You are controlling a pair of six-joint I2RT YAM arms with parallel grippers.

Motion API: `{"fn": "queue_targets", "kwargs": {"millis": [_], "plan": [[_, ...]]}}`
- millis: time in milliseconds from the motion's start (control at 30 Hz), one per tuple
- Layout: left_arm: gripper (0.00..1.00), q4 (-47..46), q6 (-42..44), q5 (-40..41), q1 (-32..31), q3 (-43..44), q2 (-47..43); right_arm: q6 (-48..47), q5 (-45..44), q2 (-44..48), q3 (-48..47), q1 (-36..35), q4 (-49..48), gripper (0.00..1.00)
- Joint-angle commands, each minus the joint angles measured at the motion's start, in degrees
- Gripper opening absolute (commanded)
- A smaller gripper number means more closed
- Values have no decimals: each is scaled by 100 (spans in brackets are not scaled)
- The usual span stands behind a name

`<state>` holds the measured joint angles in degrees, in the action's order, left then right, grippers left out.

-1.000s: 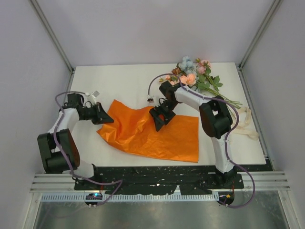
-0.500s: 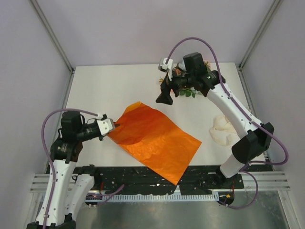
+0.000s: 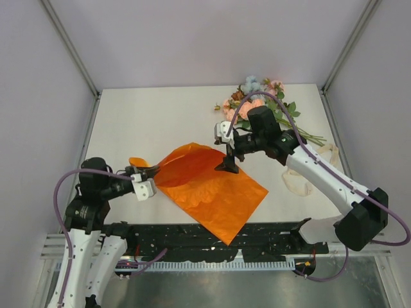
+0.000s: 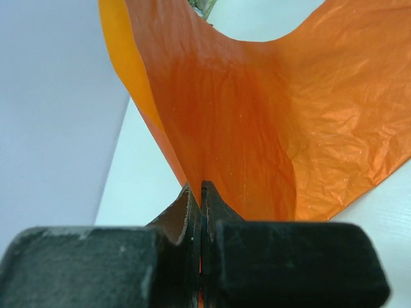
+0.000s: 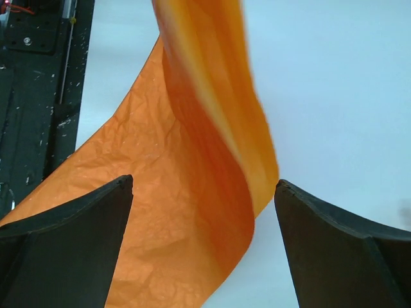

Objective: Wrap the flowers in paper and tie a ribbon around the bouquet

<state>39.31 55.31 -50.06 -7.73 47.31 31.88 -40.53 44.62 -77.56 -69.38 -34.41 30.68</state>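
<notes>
Scene at the paper-laying step, read from the near side of the paper to its far side. At the paper's near-left corner the left gripper had its jaws pressed fully together on the orange sheet, pinching that corner and holding it up off the table, so that the sheet rose in a curved fold toward the pinch. The rest of the paper lay crinkled and skewed on the table, one corner pointing at the near edge. At the paper's far edge the right gripper pointed more sideways than down with its jaws spread wide; a raised ridge of paper ran up between the two fingers, but neither finger was seen to touch it, and it held nothing. To the right of the paper, apart from it, the ribbon lay limp in loops. Beyond the paper's far-right side lay the flowers, stems pointing right, not on the sheet.

Judged from this, the wrapping had not begun: the sheet was being positioned. The next move would call for the right jaws to close on the far edge, or for both arms to spread the sheet flat, before the flowers could be set on it.
</notes>
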Motion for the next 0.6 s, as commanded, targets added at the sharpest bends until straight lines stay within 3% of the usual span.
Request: {"fn": "queue_targets", "kwargs": {"millis": [0, 133, 233, 367, 567], "plan": [[0, 68, 1015, -135, -176, -292, -445, -78, -190, 364, 39, -171, -790, 96], [0, 112, 1149, -83, -361, -354, -586, 291, -243, 495, -57, -206, -1143, 100], [0, 165, 1009, -39, -370, -231, -455, 239, -130, 776, -14, -215, -1090, 77], [0, 33, 894, 23, -370, -169, -375, -121, -190, 1014, 302, -390, -906, 58], [0, 24, 885, 41, -379, -169, -375, -403, -349, 1059, 681, -654, -958, 49]]}}
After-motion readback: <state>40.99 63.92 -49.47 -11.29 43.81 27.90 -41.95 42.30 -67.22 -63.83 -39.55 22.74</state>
